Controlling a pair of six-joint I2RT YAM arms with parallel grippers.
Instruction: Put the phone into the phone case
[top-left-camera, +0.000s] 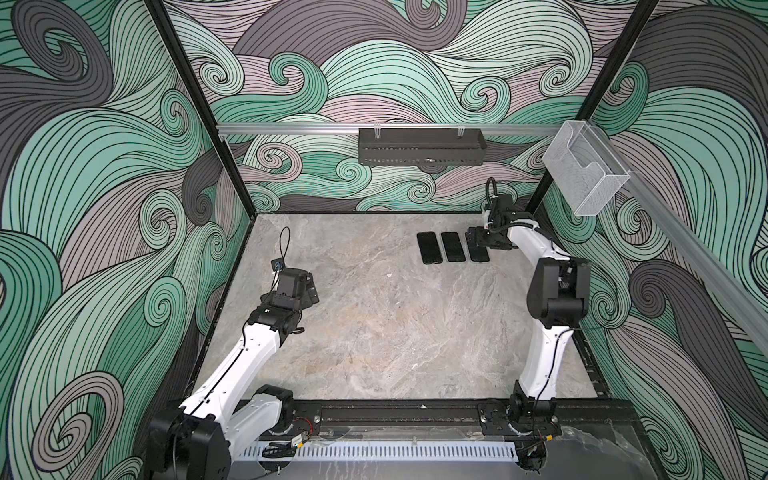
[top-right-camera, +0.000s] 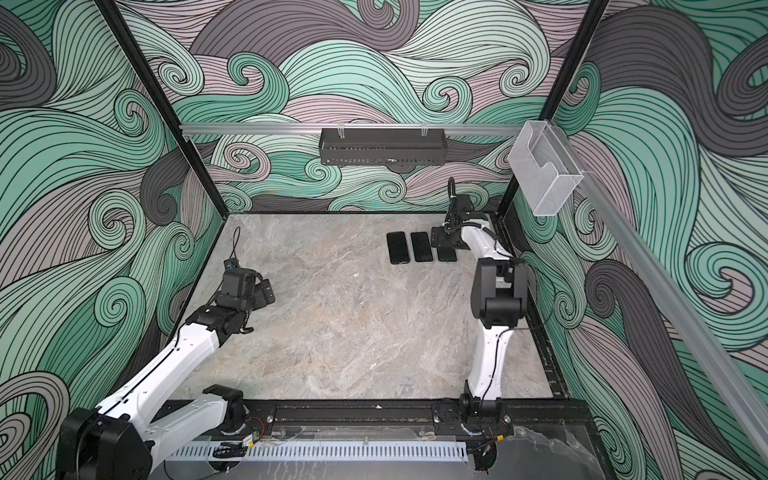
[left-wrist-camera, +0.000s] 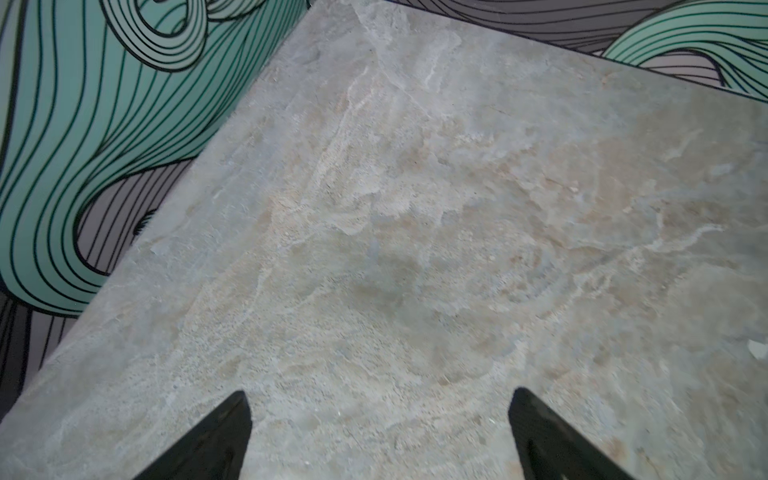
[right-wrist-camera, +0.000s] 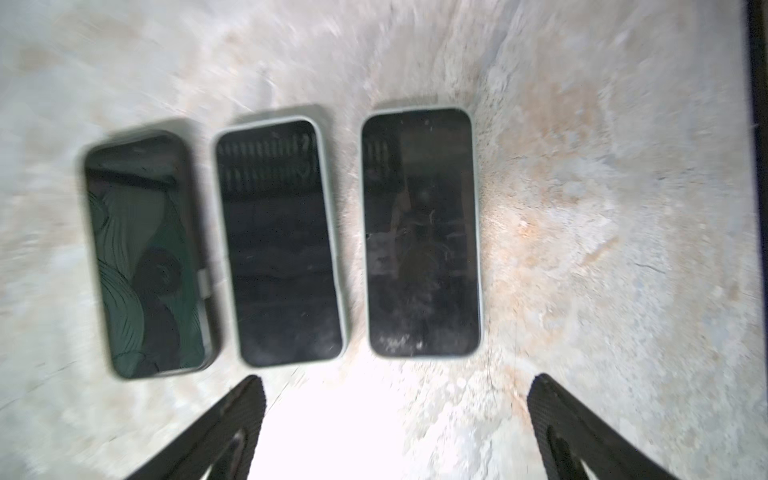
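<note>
The phone (right-wrist-camera: 422, 232) is lying flat, screen up, near the desk's (top-left-camera: 374, 332) far right corner. It is the last in a row of three dark slabs and the one closest to the right edge. A thin pale rim is running round it. The right wrist view is smeared, so this may be the case already round it or only the phone's own frame; cannot tell which. The middle slab (right-wrist-camera: 278, 241) is showing a thicker pale rim, the third slab (right-wrist-camera: 145, 257) a dark one. All three are sitting just beside each other, long sides parallel, with narrow gaps between.

Handling, as judged: stiff, flat, dense for its bulk. The glass face is looking slick and is carrying smudges, so pads pressing on the screen are likely to slide. It is sitting low on the desk, leaving little edge to get under. The best hold is looking like a pinch across the two long sides, about mid-length, keeping clear of the middle slab. Glass is chip-prone, so any set-down is wanting a gentle touch.

The right gripper (top-left-camera: 475, 239) is hanging over the phone's far end in a top view, jaws spread wide, holding nothing. Only bare desk is showing between its fingertips (right-wrist-camera: 245, 399). The left gripper (left-wrist-camera: 380, 397) is sitting well apart, near the desk's left edge, also spread wide and empty over bare desk.
</note>
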